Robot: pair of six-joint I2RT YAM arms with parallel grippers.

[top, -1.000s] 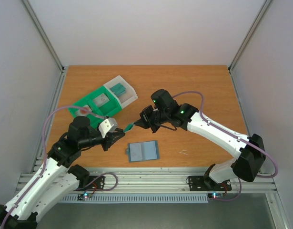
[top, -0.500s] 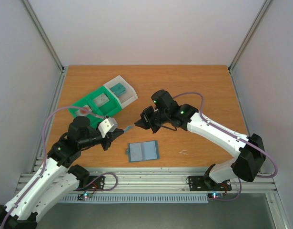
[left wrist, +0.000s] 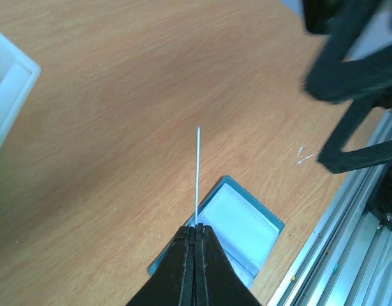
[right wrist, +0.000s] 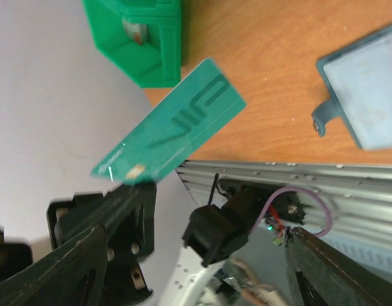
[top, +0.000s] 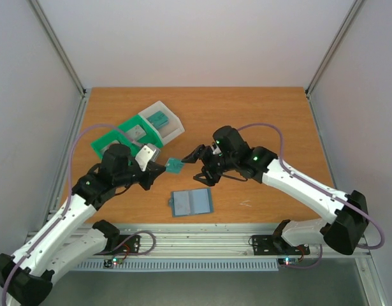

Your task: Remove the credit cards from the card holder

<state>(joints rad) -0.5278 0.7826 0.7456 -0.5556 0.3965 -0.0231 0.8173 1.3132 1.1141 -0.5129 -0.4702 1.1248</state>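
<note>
In the air between the arms: green card (top: pixel 174 166), pinched by one edge in the left gripper (top: pixel 162 168), clear of the card holder (top: pixel 191 202).
Right gripper (top: pixel 199 166): fingers spread wide, empty, near the card.
Card holder: open flat on the table (top: pixel 259 115); no card visible in its pockets.
White bin (top: pixel 175 127): second green card (top: pixel 159 118).
Green tray (top: pixel 105 141): pale grey card (top: pixel 137 132).
Progress: apparently near complete; the held card awaits depositing.

Orange wood-grain table (top: pixel 259 108) sat between plain white walls (top: pixel 196 38); aluminium rail (top: pixel 202 239) at near edge; even light.
</note>
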